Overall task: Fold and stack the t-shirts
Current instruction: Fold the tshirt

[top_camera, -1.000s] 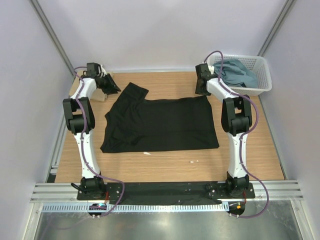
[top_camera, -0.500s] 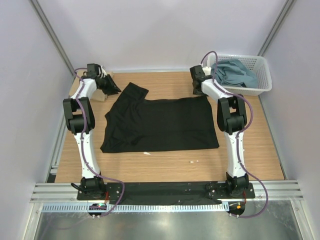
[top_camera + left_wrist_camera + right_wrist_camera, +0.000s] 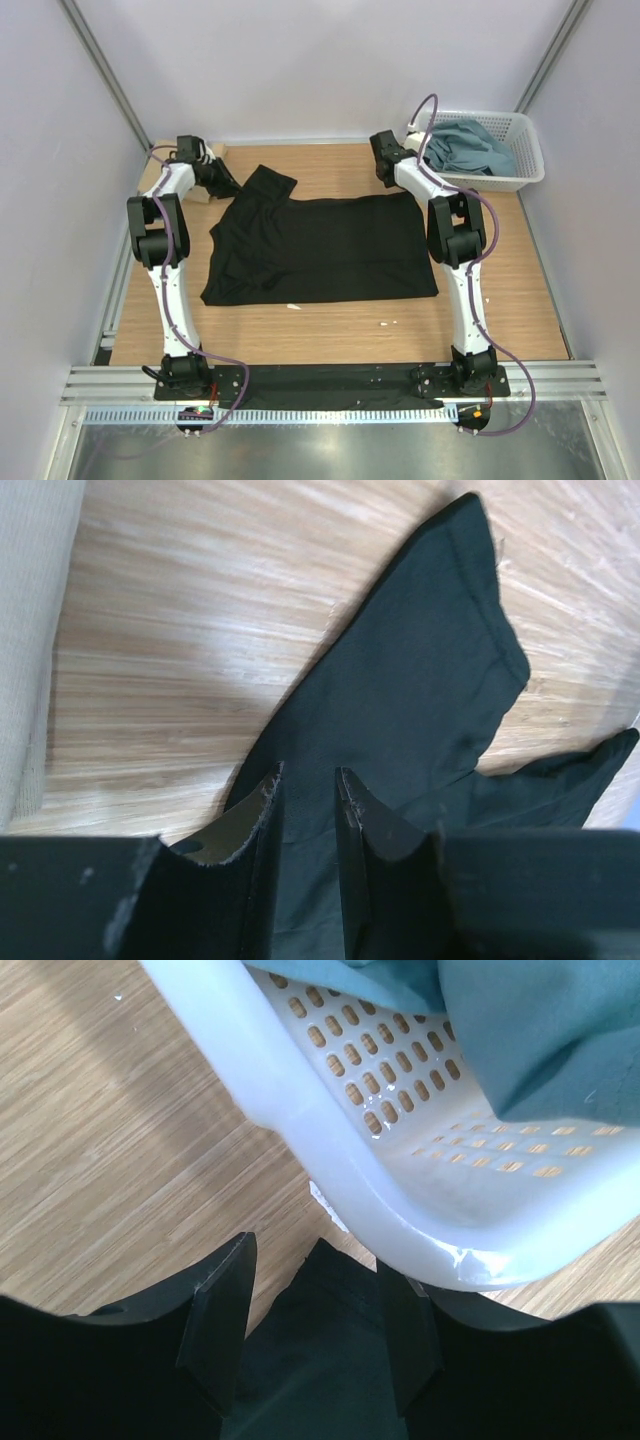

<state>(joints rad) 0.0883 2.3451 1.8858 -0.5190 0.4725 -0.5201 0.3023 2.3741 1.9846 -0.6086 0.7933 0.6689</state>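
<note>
Your right arm has swung away from the basket (image 3: 527, 172) toward 9 o'clock over the last second. The right fingers (image 3: 312, 1260) have spread as it went, and they now stand wide apart and empty above the far right corner of the black t-shirt (image 3: 320, 250). That reads as lining up a grasp on that corner for the first fold, which has not begun. The shirt lies flat in the middle of the table (image 3: 500, 300).

Your left arm has barely shifted. The left fingers (image 3: 308, 775) sit at the shirt's 10 o'clock, over the sleeve, with only a narrow gap between them and nothing visibly pinched. The tan-beige t-shirt (image 3: 25, 630) lies just beside them on the table edge.

The basket sits at the table's 1 o'clock corner and holds a crumpled blue-grey t-shirt (image 3: 470, 145), which is still waiting its turn.
</note>
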